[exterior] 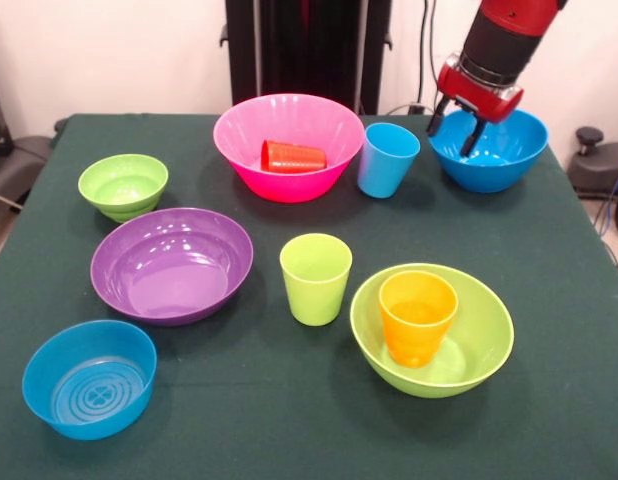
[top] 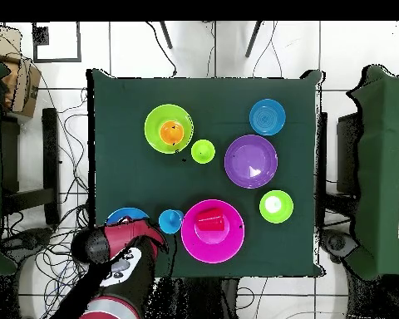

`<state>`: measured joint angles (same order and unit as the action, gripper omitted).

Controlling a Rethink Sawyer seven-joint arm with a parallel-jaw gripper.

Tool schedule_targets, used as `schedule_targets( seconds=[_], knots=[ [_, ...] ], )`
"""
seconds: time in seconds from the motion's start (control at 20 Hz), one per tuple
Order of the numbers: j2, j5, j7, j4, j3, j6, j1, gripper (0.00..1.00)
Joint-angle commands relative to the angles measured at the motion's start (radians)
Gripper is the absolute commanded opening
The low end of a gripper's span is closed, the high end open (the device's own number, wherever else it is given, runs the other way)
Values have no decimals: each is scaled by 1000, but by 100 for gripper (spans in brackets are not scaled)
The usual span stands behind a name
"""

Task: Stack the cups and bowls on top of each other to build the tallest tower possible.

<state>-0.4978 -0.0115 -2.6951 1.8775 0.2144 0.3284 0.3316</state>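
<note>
Bowls like the large blue bowl look light, stiff, slippery; its rim suits the open gripper above, right of the light blue cup.

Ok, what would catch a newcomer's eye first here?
Probably the big pink bowl at the far middle, with a red cup lying on its side inside. Next, the orange cup upright in the large green bowl, and the gripper over the large blue bowl.

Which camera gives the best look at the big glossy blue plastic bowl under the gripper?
The front view: the large glossy blue plastic bowl shows its rim and wall, with the gripper open at its left rim. Overhead, the arm covers most of it, leaving only a blue sliver.
</note>
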Motion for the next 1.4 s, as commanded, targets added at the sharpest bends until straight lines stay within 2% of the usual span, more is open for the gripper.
schedule_targets(
  seconds=[0.05, 0.55, 0.65, 0.8, 0.9, 1.2, 1.4],
  knots=[
    [45, -52, 2, -28, -102, -46, 18, 100],
    [21, -50, 6, 5, -149, -77, -20, 100],
    [-5, -40, 13, 29, -190, -78, -52, 100],
    [-52, -12, 14, 105, -321, -135, -160, 100],
    [-65, -6, 14, 135, -381, -157, -215, 100],
    [-71, -36, 29, 199, -518, -188, -362, 100],
    [-75, -60, 39, 206, -563, -180, -398, 100]
  ],
)
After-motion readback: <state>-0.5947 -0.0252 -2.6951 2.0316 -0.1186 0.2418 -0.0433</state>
